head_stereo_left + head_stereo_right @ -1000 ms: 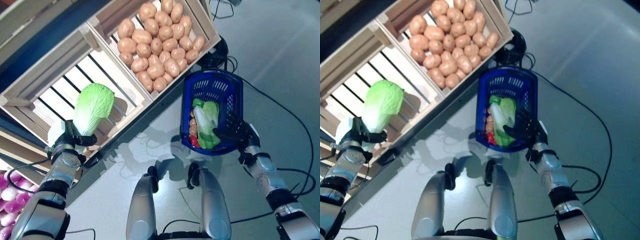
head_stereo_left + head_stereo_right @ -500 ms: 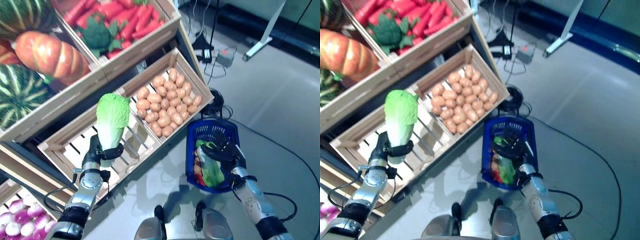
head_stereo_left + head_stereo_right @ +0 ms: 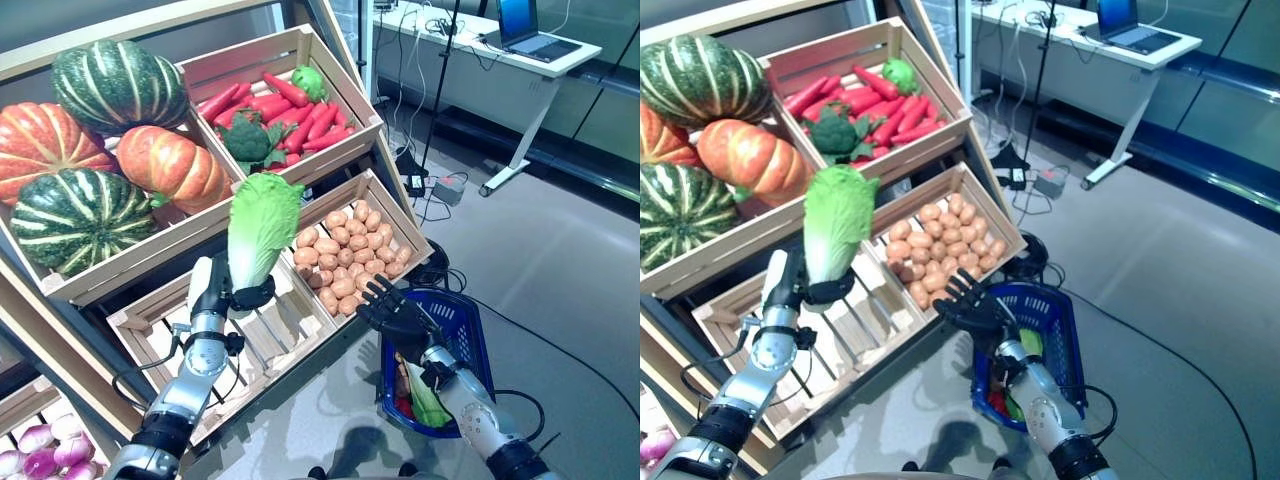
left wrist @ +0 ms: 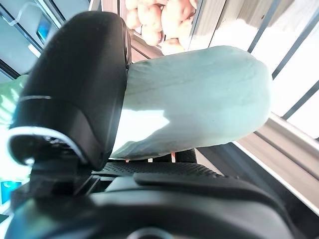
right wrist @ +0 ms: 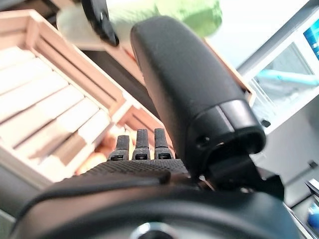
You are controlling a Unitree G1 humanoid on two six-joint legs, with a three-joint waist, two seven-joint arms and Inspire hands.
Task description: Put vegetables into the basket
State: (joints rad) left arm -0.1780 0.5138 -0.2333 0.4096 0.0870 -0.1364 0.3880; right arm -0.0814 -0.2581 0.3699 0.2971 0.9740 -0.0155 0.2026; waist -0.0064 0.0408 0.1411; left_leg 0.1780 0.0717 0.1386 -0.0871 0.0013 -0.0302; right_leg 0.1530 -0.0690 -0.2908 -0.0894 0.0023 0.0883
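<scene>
Left hand (image 3: 215, 300) is clamped round the pale stem of a cabbage (image 3: 260, 226), holding it upright above the slatted crate (image 3: 275, 330), leafy end up. Left wrist view confirms it: thumb curled over the white base (image 4: 199, 99), crate slats behind it.

Right hand (image 3: 392, 312) is out over the near edge of the potato crate (image 3: 350, 255), fingers straight and spread, holding nothing. Right wrist view shows the same, fingers (image 5: 137, 144) extended toward the crates with the thumb standing clear.

Blue basket (image 3: 462, 340) stands beneath the right forearm, below and just behind the right hand. Inside it: a green leafy vegetable (image 3: 428, 405) and something red (image 3: 403, 408) at the low end. The held cabbage is well apart from the basket, off to the robot's left.

Shelving: pumpkins (image 3: 95, 150), orange and striped green, in the top-left crate; carrots (image 3: 285, 110) with broccoli (image 3: 247, 140) in the top-right crate; potatoes (image 3: 345, 258) in the crate below. Purple-white turnips (image 3: 40, 465) in the bottom-left corner. Desk with a laptop (image 3: 535, 30) in the background.
</scene>
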